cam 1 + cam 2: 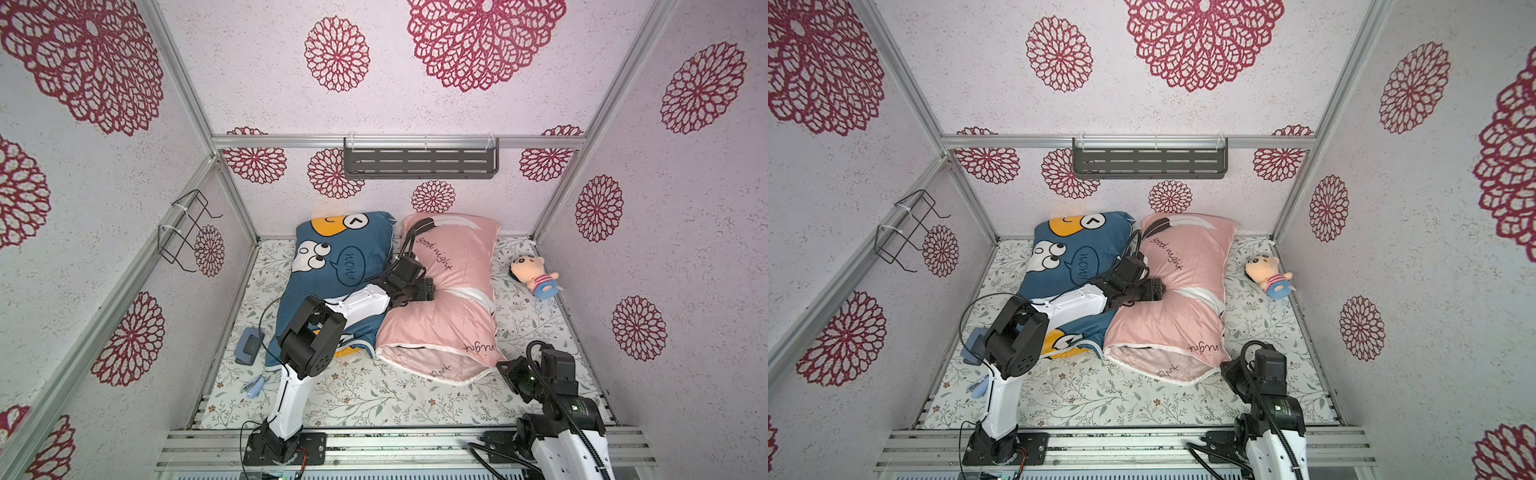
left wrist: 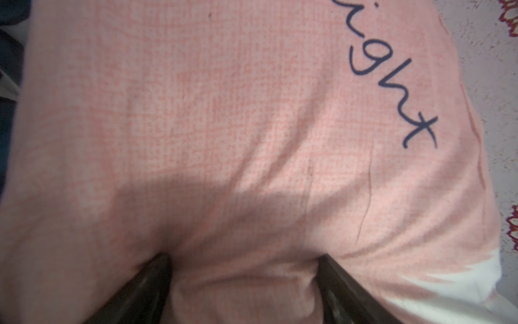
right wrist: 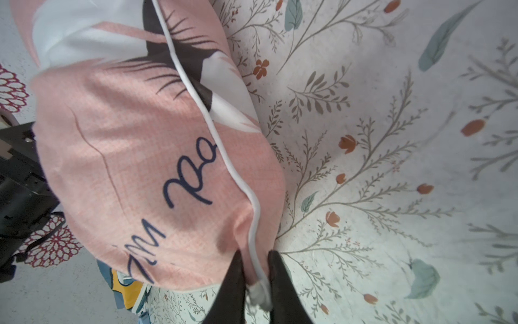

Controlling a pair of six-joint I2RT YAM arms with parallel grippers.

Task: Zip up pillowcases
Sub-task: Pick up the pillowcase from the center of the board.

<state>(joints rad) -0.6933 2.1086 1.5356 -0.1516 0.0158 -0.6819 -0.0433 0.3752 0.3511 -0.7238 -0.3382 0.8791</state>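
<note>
Honestly, looking dicey — got the stuffed pink fabric pillowcase (image 1: 449, 320) with "good night" script lying on the floral-print bedsheet (image 1: 374, 399), touching the stuffed blue cartoon-face pillowcase (image 1: 336, 247). Pinned mid-body by the left gripper (image 2: 244, 265), spread wide with fabric bulging between. Pinched at the near corner by the right gripper (image 3: 255, 254), pressed together on the white piping cord (image 3: 224, 157). Gaping open along the near edge, so not zipped yet. Could slip off that skinny cord if yanked, or drag the pillow along with too light a pin — no telling whether even the right bit to pull.
</note>
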